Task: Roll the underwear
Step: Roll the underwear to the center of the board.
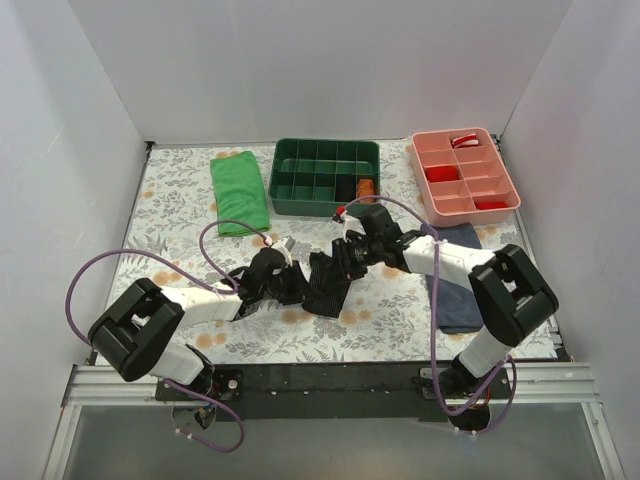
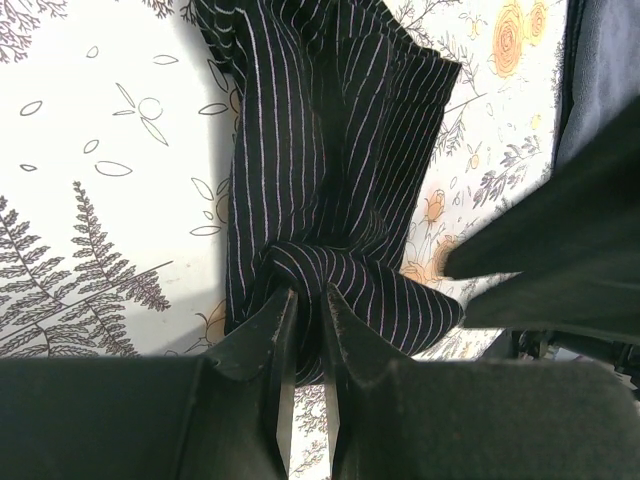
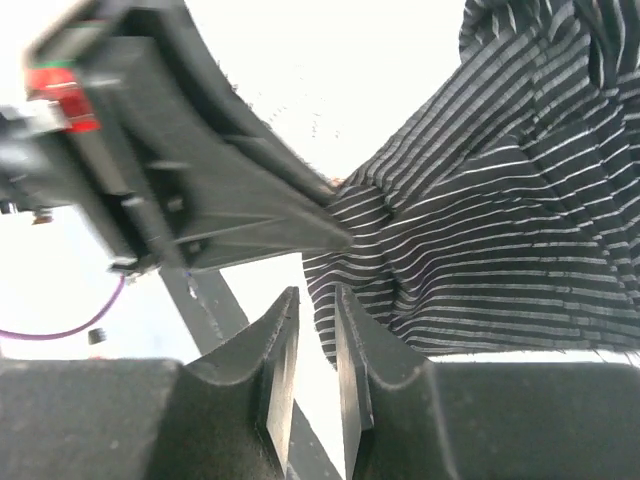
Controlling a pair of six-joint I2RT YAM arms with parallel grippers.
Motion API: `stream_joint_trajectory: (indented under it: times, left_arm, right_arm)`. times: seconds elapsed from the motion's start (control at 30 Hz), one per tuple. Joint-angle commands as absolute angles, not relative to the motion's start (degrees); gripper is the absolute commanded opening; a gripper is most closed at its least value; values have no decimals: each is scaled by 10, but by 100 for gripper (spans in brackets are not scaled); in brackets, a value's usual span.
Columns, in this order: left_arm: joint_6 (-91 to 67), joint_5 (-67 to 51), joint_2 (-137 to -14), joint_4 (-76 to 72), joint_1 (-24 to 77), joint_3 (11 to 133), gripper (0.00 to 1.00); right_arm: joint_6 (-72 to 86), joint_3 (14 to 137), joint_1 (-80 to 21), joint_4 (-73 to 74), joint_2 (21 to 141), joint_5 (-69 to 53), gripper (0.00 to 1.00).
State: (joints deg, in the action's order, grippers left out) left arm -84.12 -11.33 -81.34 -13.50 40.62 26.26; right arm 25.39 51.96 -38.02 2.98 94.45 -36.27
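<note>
The underwear [image 1: 326,287], black with pale pinstripes, lies bunched on the floral table between my two grippers. My left gripper [image 1: 298,285] is shut on a gathered fold of it; in the left wrist view the fabric [image 2: 330,130] bunches between the nearly closed tips [image 2: 308,292]. My right gripper [image 1: 346,258] meets it from the far right. In the right wrist view its jaws [image 3: 318,295] stand close together with the fabric's edge [image 3: 500,230] beyond the tips. Both left gripper fingers pinch the cloth just above. The waistband and tag are hidden.
A bright green folded cloth [image 1: 240,193] lies at the back left. A green compartment tray [image 1: 325,152] and a pink tray [image 1: 505,180] stand at the back. A navy folded garment [image 1: 457,295] lies under my right arm.
</note>
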Motion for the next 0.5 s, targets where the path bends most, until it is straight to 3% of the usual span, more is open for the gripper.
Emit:
stream_joint_trajectory:
  times: [0.0,0.47]
  left_arm:
    - [-816,-83,-835,-75,408,266,0]
    - [-817,-91,-853,-36,408,299,0]
  right_arm:
    - [187,534,-391,78,891,-277,29]
    - [62,497,-558,151,805,-38,29]
